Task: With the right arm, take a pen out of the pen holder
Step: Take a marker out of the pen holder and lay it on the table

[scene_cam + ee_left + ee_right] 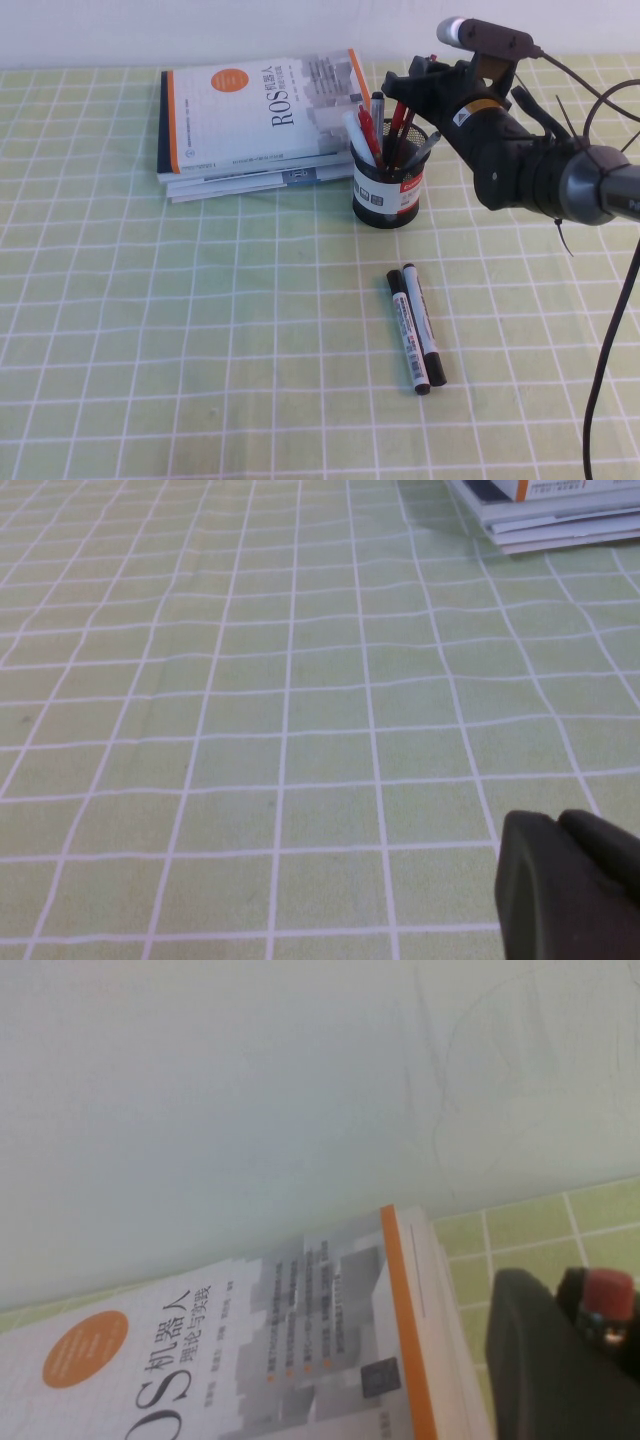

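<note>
**While its jaws are pressing on a red pen (608, 1295), the right gripper (405, 85) is hanging over the pen holder (388, 195)**

From the raised camera, the right arm is reaching in from the right edge of the table (150, 350). Its gripper is sitting just above the black mesh holder, which is standing upright near the far edge, right of centre. Red, white and grey pens are sticking up from the holder. One thin red shaft is running up into the tightly closed jaws, while its lower end is sitting inside the holder.

Just left of the holder, a stack of books (255, 110) is lying along the far edge, with a white and orange cover on top. Two black-and-white markers (417, 328) are lying side by side and touching near the middle of the green checked table. They are on the near side of the holder and well apart from it. Holder and markers are showing only from this raised camera.

The right wrist camera is giving the close view of the grip. The pen's rounded red cap is showing right beside one dark finger (530, 1350), with the orange-edged book cover and a pale wall (250, 1090) behind.

The left gripper (568, 875) is appearing only in the left wrist camera. It is showing as a dark shape low over bare checked cloth, with the book stack at the far edge ahead of it. How wide it is standing is not something these views are revealing.
</note>
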`<state>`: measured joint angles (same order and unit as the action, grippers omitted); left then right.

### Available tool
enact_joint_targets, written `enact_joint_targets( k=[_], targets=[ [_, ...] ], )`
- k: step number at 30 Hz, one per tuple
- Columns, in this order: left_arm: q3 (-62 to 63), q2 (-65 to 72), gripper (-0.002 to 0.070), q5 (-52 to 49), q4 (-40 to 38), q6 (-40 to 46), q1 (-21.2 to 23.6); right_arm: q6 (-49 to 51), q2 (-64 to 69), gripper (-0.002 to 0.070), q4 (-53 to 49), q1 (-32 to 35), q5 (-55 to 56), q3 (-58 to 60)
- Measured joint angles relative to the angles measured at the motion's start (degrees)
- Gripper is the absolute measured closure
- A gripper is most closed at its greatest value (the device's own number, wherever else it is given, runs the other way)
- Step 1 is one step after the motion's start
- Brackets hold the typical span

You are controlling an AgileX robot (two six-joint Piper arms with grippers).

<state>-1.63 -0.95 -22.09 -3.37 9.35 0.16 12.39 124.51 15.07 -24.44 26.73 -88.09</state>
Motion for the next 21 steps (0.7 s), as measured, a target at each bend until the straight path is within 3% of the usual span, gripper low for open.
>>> enact_joint_targets(
  k=[21],
  targets=[
    [0.0, 0.0, 0.0680, 0.0, 0.0, 0.0, 0.0, -5.4, -11.0, 0.0676, -3.6, 0.0, -8.3, -0.1]
  ],
)
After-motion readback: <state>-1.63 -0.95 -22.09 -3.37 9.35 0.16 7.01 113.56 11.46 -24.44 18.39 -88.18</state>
